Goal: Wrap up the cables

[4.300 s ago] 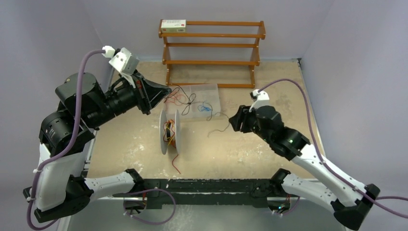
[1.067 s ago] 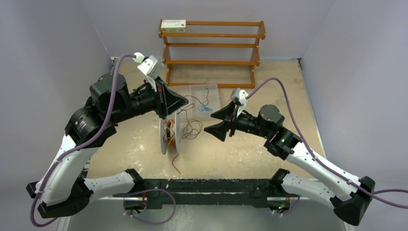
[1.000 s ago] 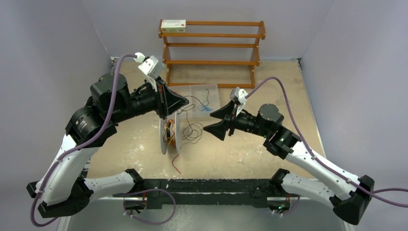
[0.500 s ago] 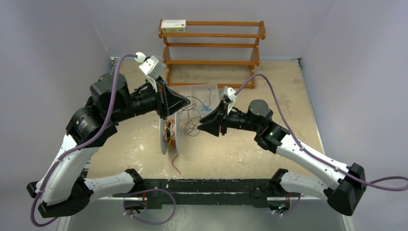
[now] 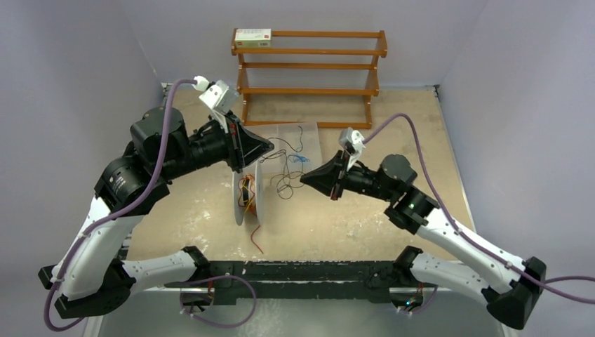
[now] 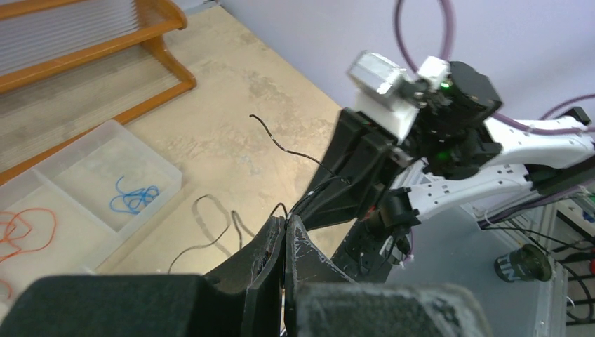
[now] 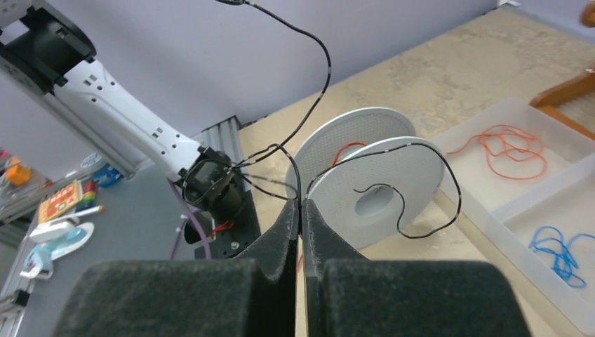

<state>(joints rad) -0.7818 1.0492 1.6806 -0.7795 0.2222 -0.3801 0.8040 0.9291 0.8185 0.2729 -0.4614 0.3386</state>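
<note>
- Winding needs a taut line, I judge. With the black wire pinched at two places, I should carry my right pincer round the spool so the strand drops between the two discs and not over a rim.
- Pulling should be gentle. A wire this thin could slip out or snag on a disc edge, and the spool, standing on its rims, may roll.
- Right pincer: fingers pressed together, nipping the black wire at the tips, near the spool. A loop of the wire hangs in front of the near disc.
- Left pincer: also pressed together, with the black wire coming out at its tip, above the spool.
- Other wires: some orange wound on the core; orange wires and a blue wire lie in the tray.
</note>
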